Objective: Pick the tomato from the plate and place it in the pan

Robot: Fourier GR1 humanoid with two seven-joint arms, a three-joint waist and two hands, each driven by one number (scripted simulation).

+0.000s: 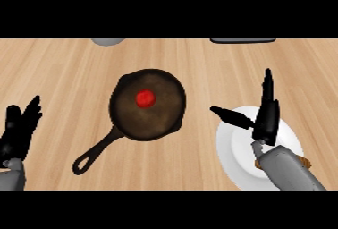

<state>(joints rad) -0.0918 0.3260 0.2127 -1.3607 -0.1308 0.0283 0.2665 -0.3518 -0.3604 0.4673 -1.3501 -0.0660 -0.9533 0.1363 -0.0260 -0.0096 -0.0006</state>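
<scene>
The red tomato lies inside the dark cast-iron pan, a little above the pan's middle. The pan's handle runs down and to the left. A white plate sits to the right of the pan with a brown item on it, partly hidden by my right forearm. My right hand hovers over the plate, open, fingers straight and pointing up, thumb spread toward the pan. It holds nothing. At the left edge my left hand rests open with fingers up.
A grey rounded object shows at the top edge, left of centre. A dark flat object lies at the top edge on the right. The wooden counter spreads around the pan and the plate.
</scene>
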